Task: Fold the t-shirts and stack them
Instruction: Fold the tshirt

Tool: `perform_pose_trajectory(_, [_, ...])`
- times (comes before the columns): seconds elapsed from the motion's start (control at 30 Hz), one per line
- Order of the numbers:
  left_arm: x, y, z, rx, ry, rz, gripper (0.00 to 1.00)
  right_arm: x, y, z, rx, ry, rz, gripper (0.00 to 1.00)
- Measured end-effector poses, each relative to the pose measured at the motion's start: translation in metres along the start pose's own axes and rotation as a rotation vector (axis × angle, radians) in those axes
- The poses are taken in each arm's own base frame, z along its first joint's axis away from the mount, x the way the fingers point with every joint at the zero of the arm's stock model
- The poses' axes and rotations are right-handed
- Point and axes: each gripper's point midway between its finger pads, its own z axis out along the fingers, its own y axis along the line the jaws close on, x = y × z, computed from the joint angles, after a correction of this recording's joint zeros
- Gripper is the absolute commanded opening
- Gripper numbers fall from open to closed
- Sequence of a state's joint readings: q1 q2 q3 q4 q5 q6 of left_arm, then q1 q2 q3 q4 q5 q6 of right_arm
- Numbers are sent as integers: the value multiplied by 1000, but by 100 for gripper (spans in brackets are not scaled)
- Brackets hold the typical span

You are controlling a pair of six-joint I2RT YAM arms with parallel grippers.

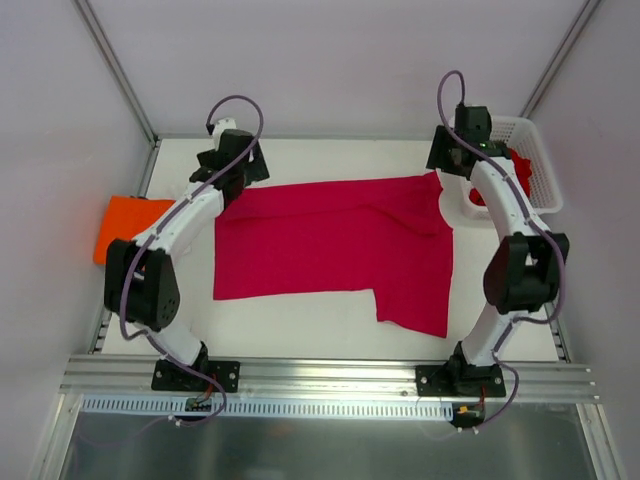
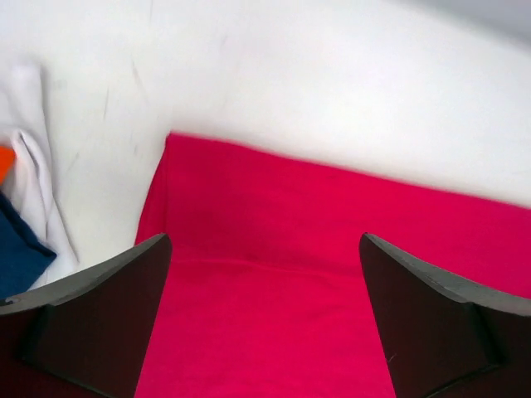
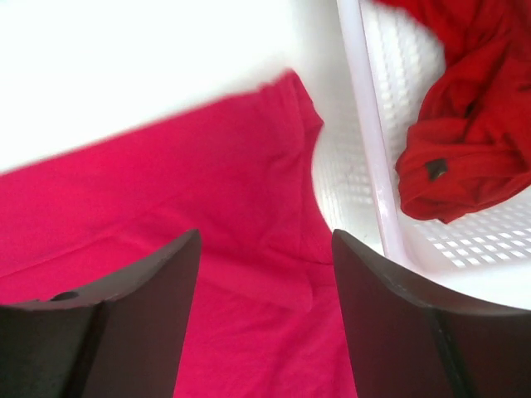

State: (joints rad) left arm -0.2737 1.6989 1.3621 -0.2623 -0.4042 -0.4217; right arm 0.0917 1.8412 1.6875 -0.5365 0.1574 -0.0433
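Note:
A crimson-pink t-shirt (image 1: 330, 245) lies spread across the white table, with a fold near its far right side. My left gripper (image 1: 243, 165) hovers over its far left corner, jaws open and empty, cloth (image 2: 274, 282) showing between them. My right gripper (image 1: 450, 165) hovers over its far right corner, jaws open and empty above the cloth (image 3: 249, 249). A red t-shirt (image 3: 465, 124) lies bunched in the white lattice basket (image 1: 540, 160). An orange t-shirt (image 1: 125, 225) lies folded at the left table edge. A dark blue cloth (image 2: 17, 253) shows in the left wrist view.
The basket stands at the far right corner, close beside my right arm. A white cloth (image 2: 33, 166) lies beside the dark blue one at the left. Metal frame posts (image 1: 115, 65) rise at the back corners. An aluminium rail (image 1: 330, 375) runs along the near edge.

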Motion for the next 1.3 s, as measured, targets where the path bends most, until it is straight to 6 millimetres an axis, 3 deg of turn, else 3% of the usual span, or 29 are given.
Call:
perform_pose_trajectory(0.07, [-30, -17, -48, 56, -141, -7, 99, -15, 9, -40, -40, -91, -4, 69])
perform_pose_trajectory(0.13, [-43, -27, -89, 118, -221, -20, 99, -17, 17, -76, -83, -144, -6, 69])
perform_pose_trajectory(0.17, [-45, -26, -103, 136, -241, -27, 96, -16, 20, -90, -103, -164, -7, 69])
perform_pose_trajectory(0.2, [-46, -23, -114, 151, -253, -38, 86, -11, 23, -103, -121, -175, -8, 70])
perform_pose_trajectory(0.27, [-37, -12, -123, 147, -246, -51, 79, 7, 26, -118, -145, -179, -3, 70])
perform_pose_trajectory(0.33, [-13, 0, -123, 136, -203, -57, 74, 40, 23, -125, -145, -141, 0, 70])
perform_pose_trajectory(0.5, [87, 31, -108, 70, 43, 3, 72, 129, 14, -122, -117, 9, -12, 70])
perform_pose_trajectory(0.6, [135, 43, -110, 33, 169, 32, 73, 169, 12, -127, -97, 72, -32, 69])
perform_pose_trajectory(0.7, [168, 45, -118, 17, 243, 56, 73, 193, 13, -133, -87, 86, -53, 70])
perform_pose_trajectory(0.9, [205, 59, -132, -84, 311, 97, 73, 236, 10, -135, -44, 130, -79, 70])
perform_pose_trajectory(1.1, [241, 101, -131, -361, 380, 212, 74, 277, -2, -131, 29, 193, -104, 70])
perform_pose_trajectory(1.3, [243, 130, -139, -524, 364, 237, 74, 295, -9, -129, 74, 213, -99, 70])
